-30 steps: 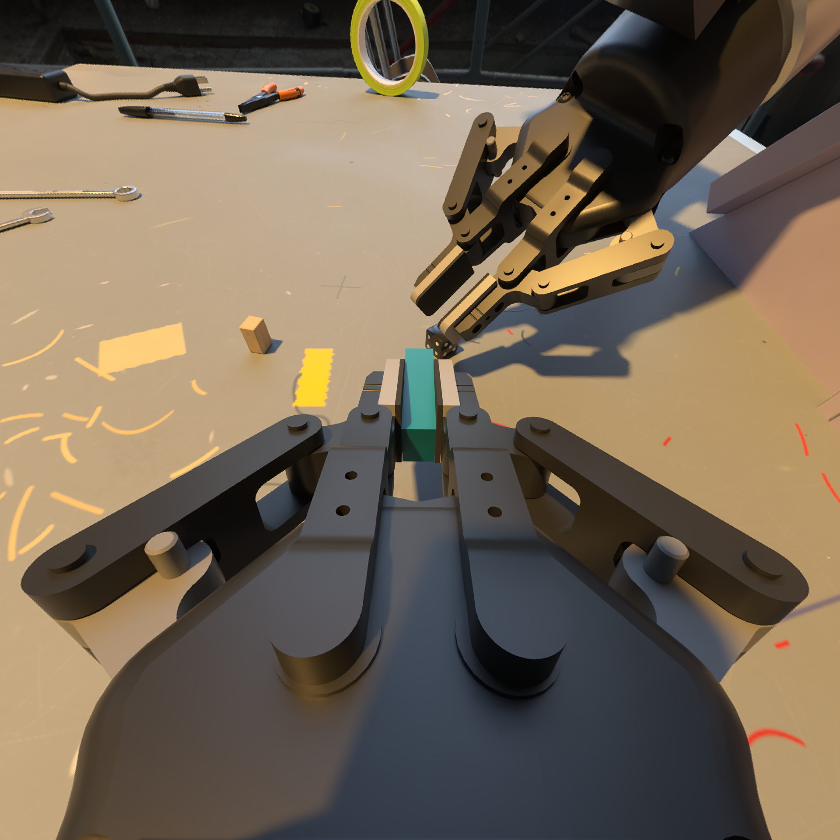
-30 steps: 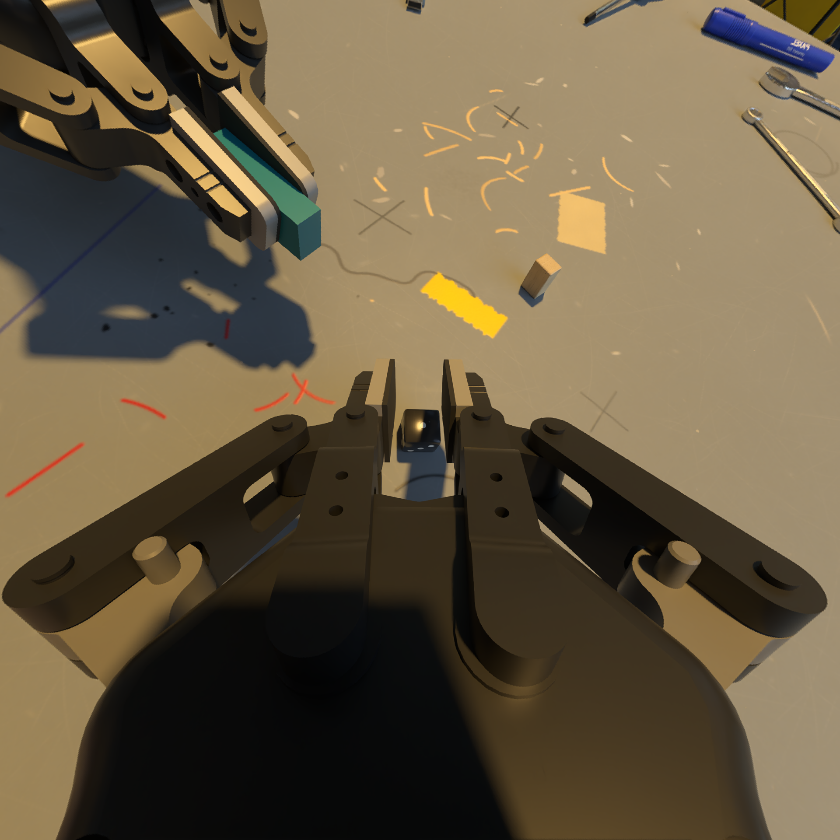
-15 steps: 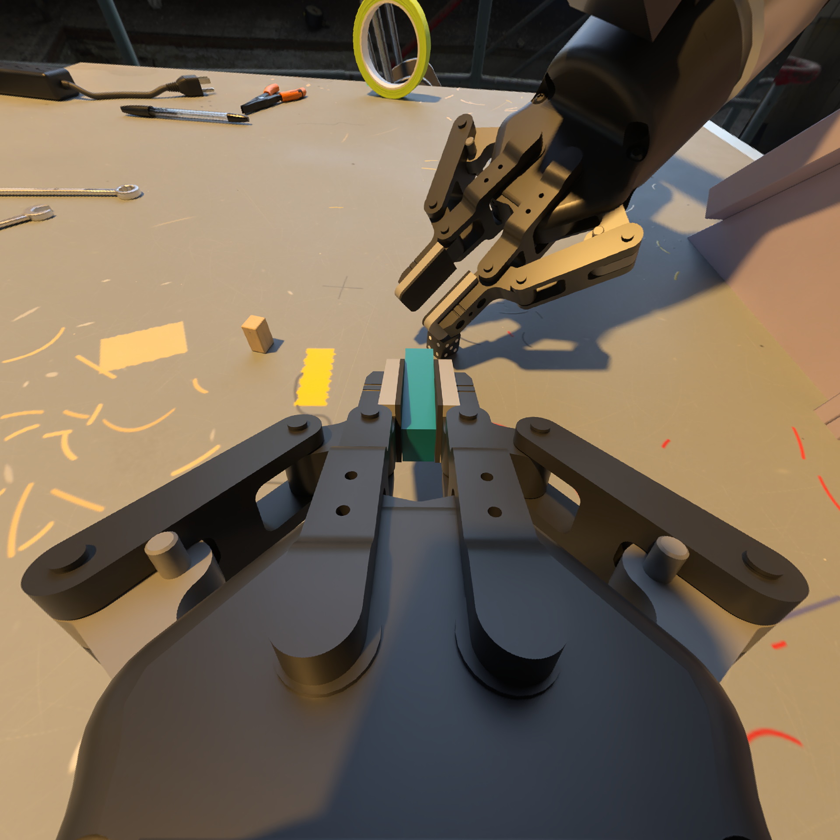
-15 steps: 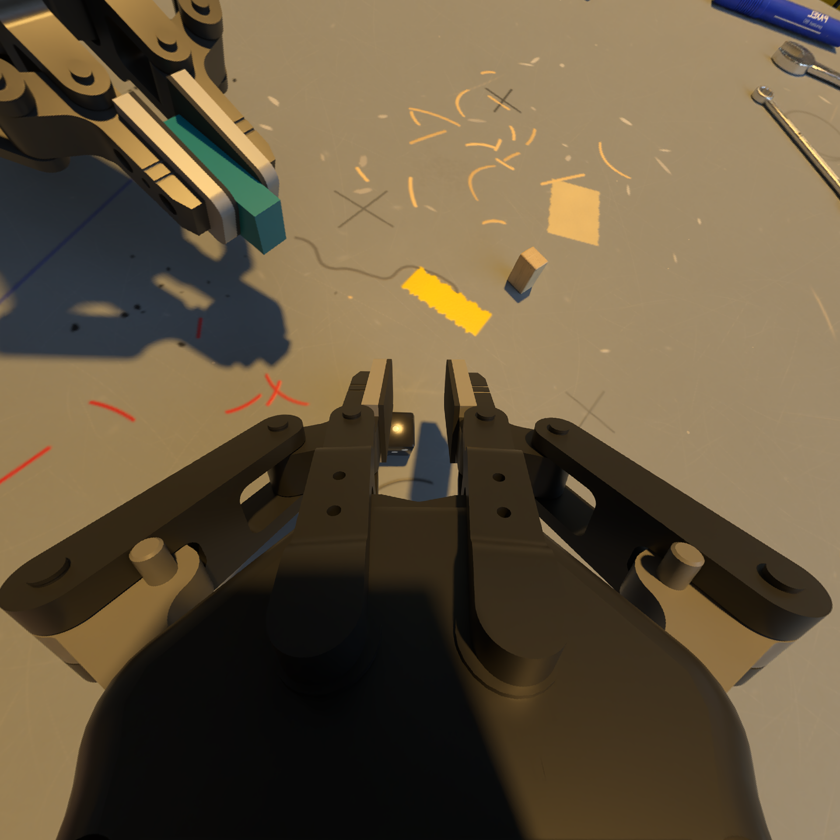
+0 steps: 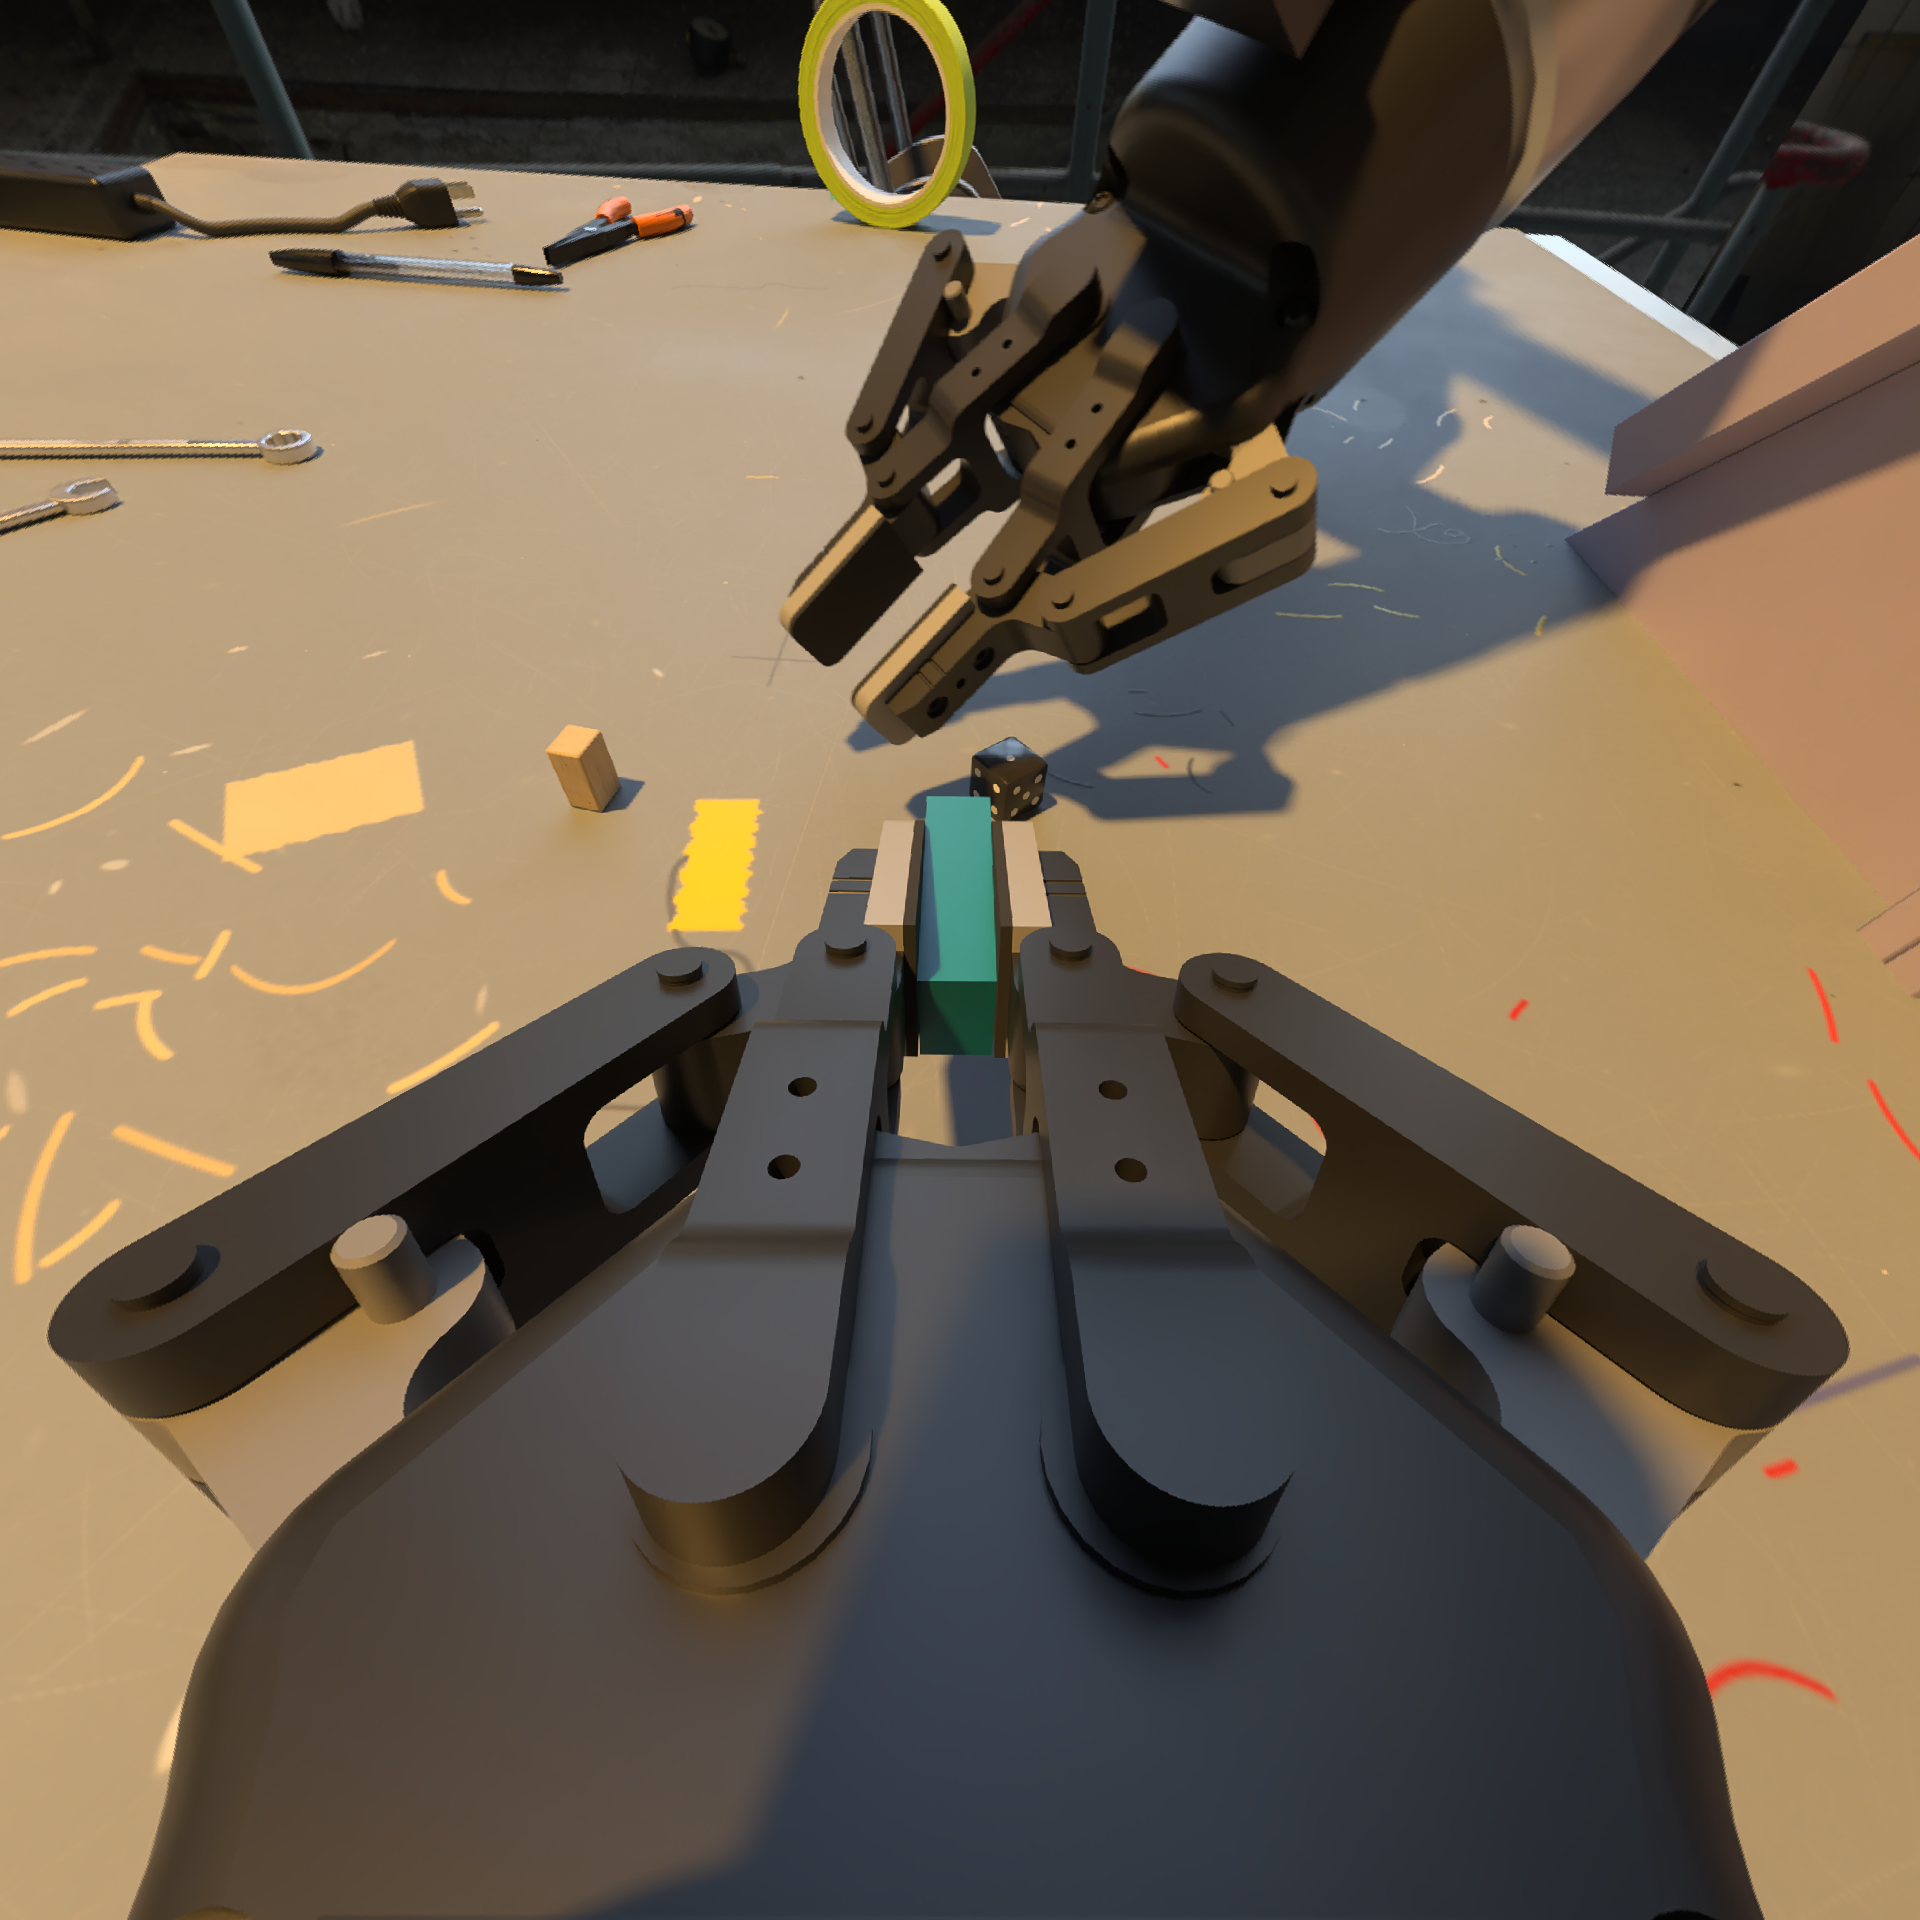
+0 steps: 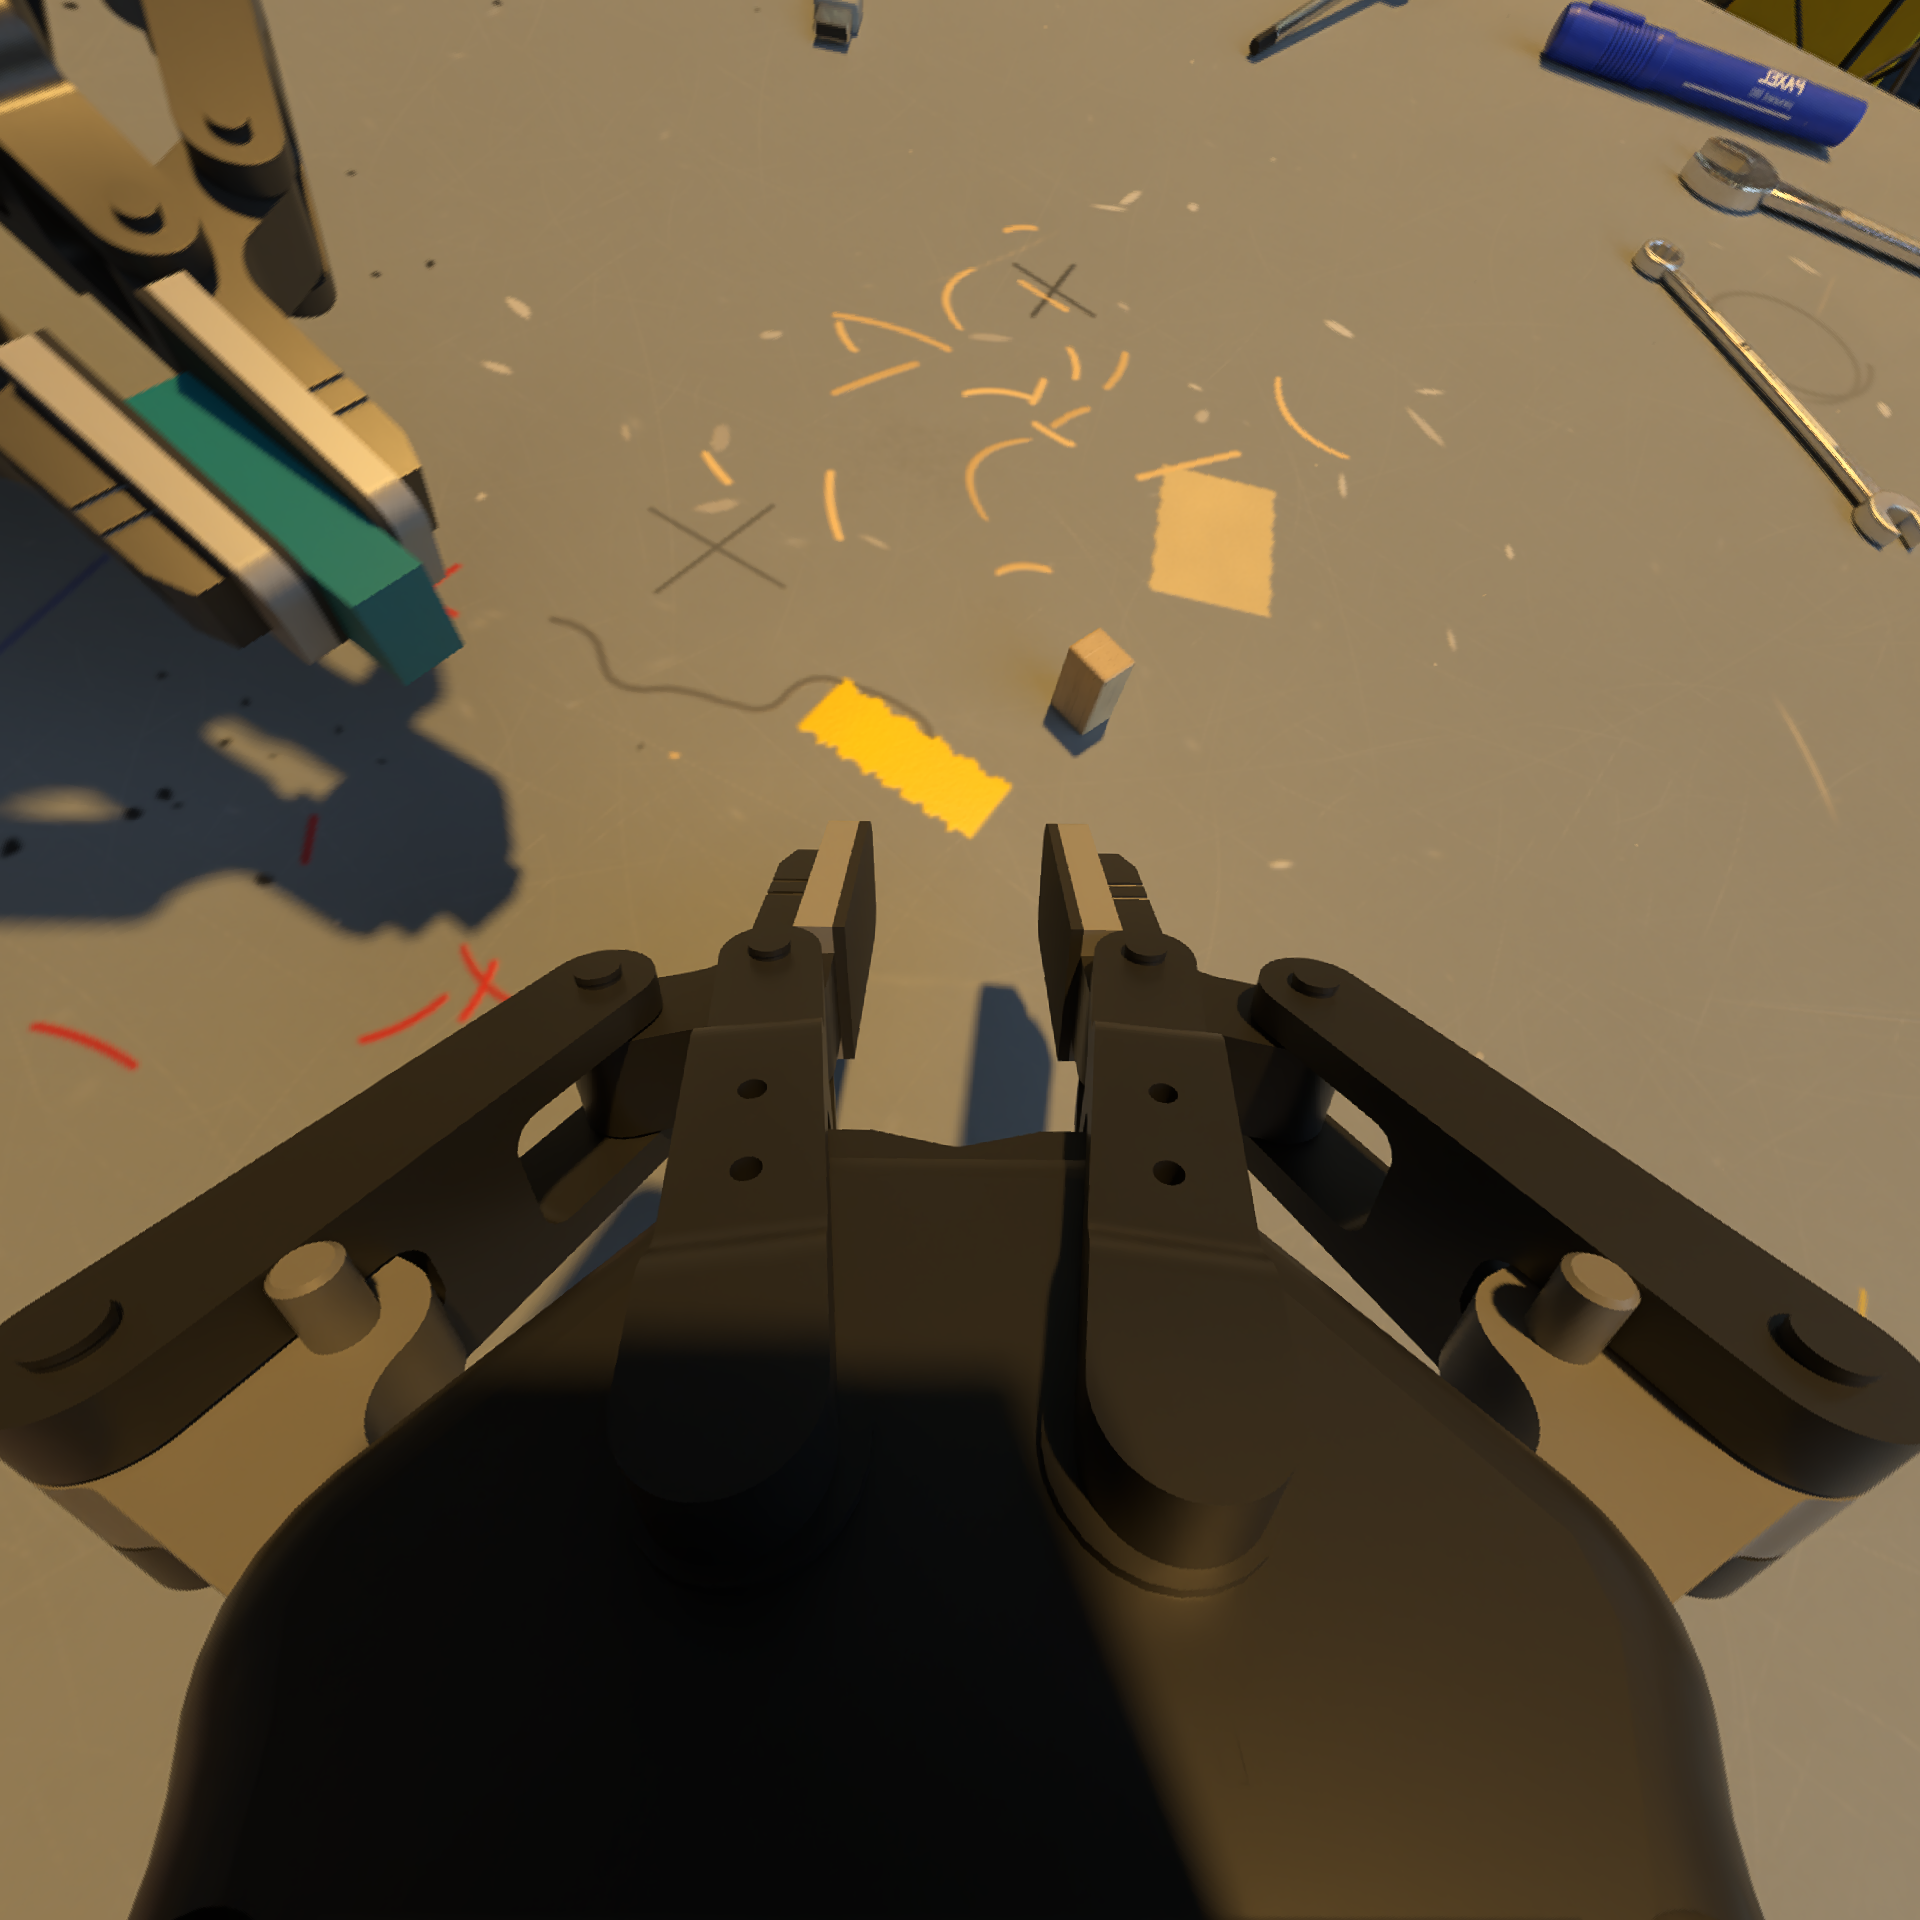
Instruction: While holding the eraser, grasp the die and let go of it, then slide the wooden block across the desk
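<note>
My left gripper (image 5: 958,868) is shut on a green eraser (image 5: 958,904) and holds it above the desk; it also shows in the right wrist view (image 6: 312,561), at upper left. A black die (image 5: 1008,779) lies free on the desk just beyond the eraser's tip. My right gripper (image 6: 956,883) is open and empty; in the left wrist view (image 5: 868,665) it hangs a little above and to the left of the die. The die is hidden in the right wrist view. A small wooden block (image 6: 1089,681) stands upright ahead of the right gripper; the left wrist view (image 5: 582,767) shows it at left.
A yellow tape strip (image 6: 902,756) and a tan patch (image 6: 1212,542) mark the desk near the block. Wrenches (image 6: 1766,384) and a blue marker (image 6: 1704,73) lie at right. A pen (image 5: 416,268), clips, a power cable and a yellow tape roll (image 5: 885,109) lie far back. A slanted panel (image 5: 1787,582) stands at right.
My right gripper has opened, let go of the die, and lifted up and away toward the block. The die now rests on the desk. My left gripper has held still with the eraser.
</note>
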### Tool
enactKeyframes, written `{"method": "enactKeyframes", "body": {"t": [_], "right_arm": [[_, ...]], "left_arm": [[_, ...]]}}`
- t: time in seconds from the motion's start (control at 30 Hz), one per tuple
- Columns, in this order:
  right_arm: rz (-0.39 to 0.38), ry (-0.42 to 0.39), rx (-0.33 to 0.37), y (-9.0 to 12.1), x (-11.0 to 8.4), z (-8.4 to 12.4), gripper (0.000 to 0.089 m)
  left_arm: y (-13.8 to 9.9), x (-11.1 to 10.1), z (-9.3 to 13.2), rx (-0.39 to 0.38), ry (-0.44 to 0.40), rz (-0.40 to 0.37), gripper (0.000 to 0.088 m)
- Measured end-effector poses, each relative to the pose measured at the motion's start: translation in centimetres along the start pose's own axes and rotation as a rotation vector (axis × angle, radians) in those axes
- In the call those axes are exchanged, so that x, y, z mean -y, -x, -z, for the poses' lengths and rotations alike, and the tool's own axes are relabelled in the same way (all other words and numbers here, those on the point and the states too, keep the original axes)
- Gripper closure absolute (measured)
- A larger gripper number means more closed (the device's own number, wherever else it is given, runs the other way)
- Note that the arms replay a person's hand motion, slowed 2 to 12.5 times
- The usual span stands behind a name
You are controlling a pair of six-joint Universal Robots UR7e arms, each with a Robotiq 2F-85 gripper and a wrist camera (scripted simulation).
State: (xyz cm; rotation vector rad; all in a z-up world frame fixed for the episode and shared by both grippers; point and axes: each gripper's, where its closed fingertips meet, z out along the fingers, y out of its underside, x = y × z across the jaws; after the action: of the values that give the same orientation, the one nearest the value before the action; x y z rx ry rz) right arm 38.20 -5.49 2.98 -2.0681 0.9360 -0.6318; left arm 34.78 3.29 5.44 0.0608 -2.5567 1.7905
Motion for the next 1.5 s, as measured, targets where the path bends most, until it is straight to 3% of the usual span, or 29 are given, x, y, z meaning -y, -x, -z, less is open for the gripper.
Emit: {"method": "enactKeyframes", "body": {"t": [0.23,0.6,1.0,1.23,1.5], "right_arm": [[-0.032,-0.024,0.036,-1.3,1.0,-1.2,0.0583],[-0.037,-0.075,0.172,-2.0,2.8,-3.5,0.0605],[0.037,-0.038,0.255,-2.9,3.1,-5.9,0.0620],[0.033,-0.011,0.341,-2.6,3.1,-6.5,0.0656],[0.038,0.008,0.381,-2.6,3.0,-6.8,0.0664]], "left_arm": [[-0.1,0.0,0.0,0.003,-0.001,-0.014,0.0772],[-0.2,0.0,0.0,-0.001,0.002,-0.020,0.0772],[-0.2,0.0,0.0,-0.009,0.003,-0.014,0.0772],[-0.2,0.0,0.0,-0.013,0.003,-0.012,0.0772],[-0.3,0.0,0.0,-0.017,-0.001,-0.008,0.0772]]}}
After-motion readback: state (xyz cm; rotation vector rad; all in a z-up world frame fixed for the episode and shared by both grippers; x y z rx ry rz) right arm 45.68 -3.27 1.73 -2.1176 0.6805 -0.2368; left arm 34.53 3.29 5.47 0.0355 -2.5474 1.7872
